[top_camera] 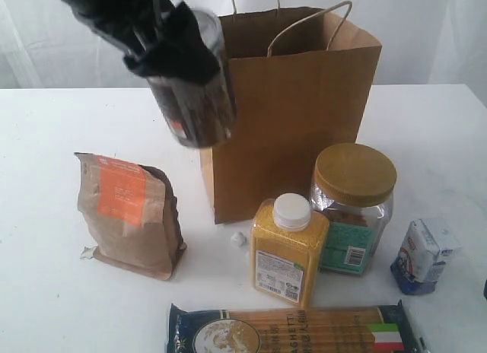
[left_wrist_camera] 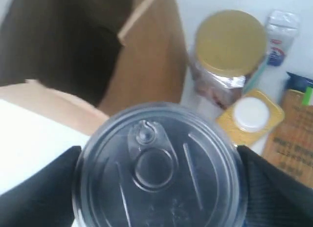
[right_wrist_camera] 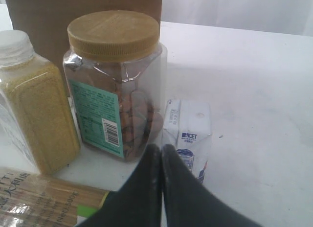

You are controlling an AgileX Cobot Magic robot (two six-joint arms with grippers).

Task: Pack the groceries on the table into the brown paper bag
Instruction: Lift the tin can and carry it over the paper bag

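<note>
White, faintly scuffed table (top_camera: pixel 46 292) runs back to a pale backdrop (top_camera: pixel 426 33), and above it the dark pull-tab can (top_camera: pixel 199 113), silver-lidded and tilted, hangs at the upper left edge of the open brown paper bag (top_camera: pixel 297 125), clamped in the wide-set jaws of the left gripper (top_camera: pixel 176 58). Open table lies left of the kraft pouch with orange label (top_camera: pixel 129 212), while the yellow white-capped bottle (top_camera: pixel 289 250), gold-lidded clear jar (top_camera: pixel 354 205), small blue-white packet (top_camera: pixel 422 254) and long spaghetti pack (top_camera: pixel 297 332) crowd the bag's front; the right gripper (right_wrist_camera: pixel 160 161), jaws pressed together on nothing, is held above the table, off to the right of the packet
</note>
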